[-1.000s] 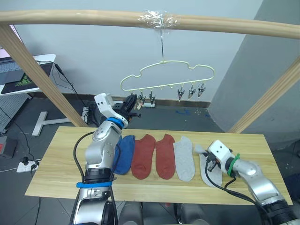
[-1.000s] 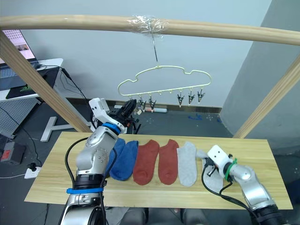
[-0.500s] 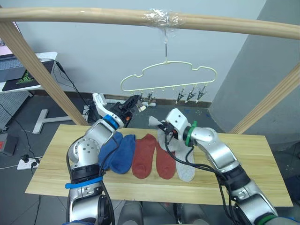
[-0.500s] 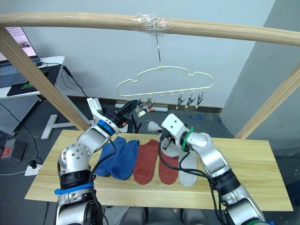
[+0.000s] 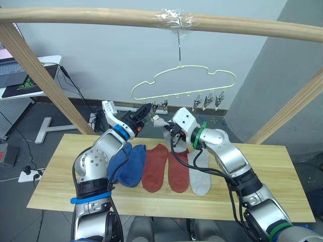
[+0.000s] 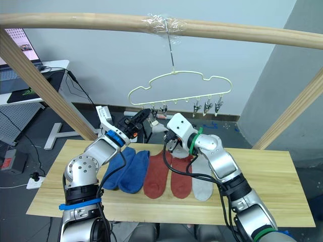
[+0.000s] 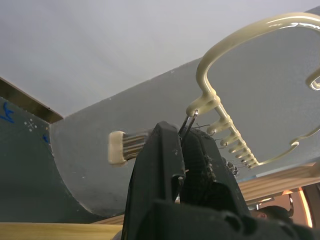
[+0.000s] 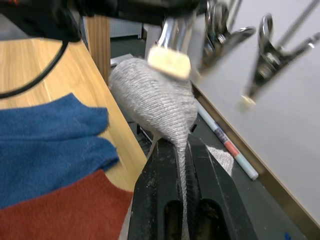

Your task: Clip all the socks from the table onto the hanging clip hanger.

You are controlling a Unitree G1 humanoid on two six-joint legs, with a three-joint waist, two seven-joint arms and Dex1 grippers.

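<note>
Since half a second ago our right hand (image 6: 171,142) has lifted the grey sock (image 8: 160,97) up beside our left hand (image 5: 143,117), which is pinching the end clip (image 7: 189,120) of the clip hanger (image 5: 184,80). The right hand is clamped tight on the sock; 5 socks wait on the desk (image 5: 55,189) below. Next, we reckon: feed the cuff into that clip.

Wooden bar (image 5: 101,17) overhead; white desk (image 5: 30,75), laptop (image 5: 10,68) far left.

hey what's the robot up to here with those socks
It is hanging socks. The right gripper holds a grey sock up to the clip hanger, where the left gripper pinches the leftmost clip. Five socks lie on the table; none is clipped yet.
</note>
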